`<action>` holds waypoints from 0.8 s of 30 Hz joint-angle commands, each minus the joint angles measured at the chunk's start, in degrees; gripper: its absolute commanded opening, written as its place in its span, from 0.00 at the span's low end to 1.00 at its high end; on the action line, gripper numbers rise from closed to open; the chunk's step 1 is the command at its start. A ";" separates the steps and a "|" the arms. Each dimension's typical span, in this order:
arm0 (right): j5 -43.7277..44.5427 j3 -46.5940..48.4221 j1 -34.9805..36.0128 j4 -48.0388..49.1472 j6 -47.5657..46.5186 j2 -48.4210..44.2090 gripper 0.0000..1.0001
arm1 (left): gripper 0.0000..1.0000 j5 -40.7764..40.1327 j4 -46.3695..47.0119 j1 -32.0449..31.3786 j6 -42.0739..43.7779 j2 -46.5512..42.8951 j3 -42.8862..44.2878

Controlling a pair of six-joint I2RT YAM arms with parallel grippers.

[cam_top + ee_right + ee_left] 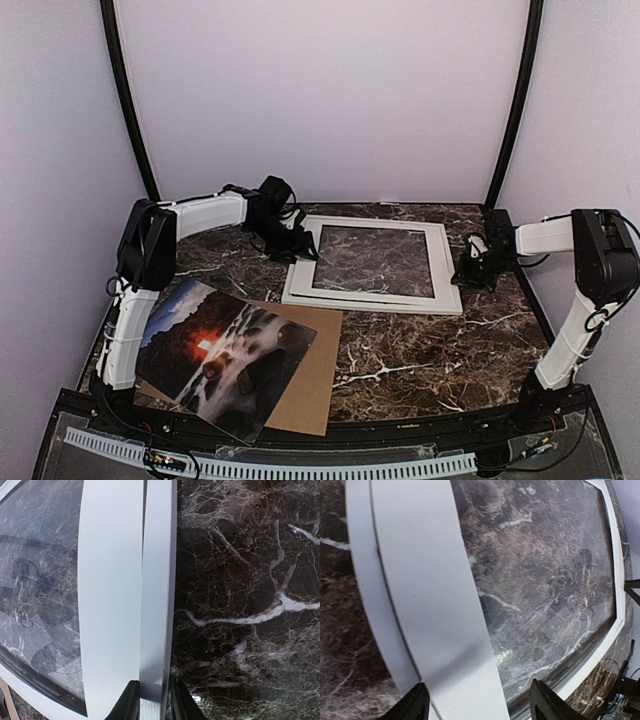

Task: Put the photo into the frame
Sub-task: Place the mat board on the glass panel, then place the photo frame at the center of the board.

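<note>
The photo [225, 360], a dark landscape with a red-orange glow, lies at the near left on a brown cardboard sheet [312, 385]. The white frame [372, 301] lies flat at the table's middle back, with a wide white mat [425, 580] inside its rails. My left gripper [295, 250] is at the frame's left side. In the left wrist view it [480, 704] is open, and its fingers [415, 702] straddle the mat band without pressing it. At the frame's right side, my right gripper [463, 270] is slightly open around the thin outer rail [157, 580], seen in the right wrist view [154, 701].
The dark marble tabletop [430, 350] shows through the frame's see-through centre [372, 258]. Lilac walls close the back and sides. A perforated white strip [300, 468] runs along the near edge. The photo's near corner overhangs that edge.
</note>
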 commanded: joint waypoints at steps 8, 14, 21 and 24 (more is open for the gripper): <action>0.20 -1.06 0.24 -0.12 -0.09 1.10 0.24 | 0.74 -12.38 -2.22 0.49 2.66 -4.56 -1.19; -0.01 -0.97 0.22 -0.13 -0.09 1.19 0.24 | 0.73 -12.09 0.47 0.49 2.71 -4.37 -3.31; -0.57 -0.84 0.24 -0.35 0.02 0.76 0.22 | 0.62 -11.20 1.93 0.49 2.55 -3.53 -4.47; -0.83 -0.84 0.19 -0.39 -0.08 0.73 0.22 | 0.53 -10.10 2.32 0.44 2.18 -3.34 -5.10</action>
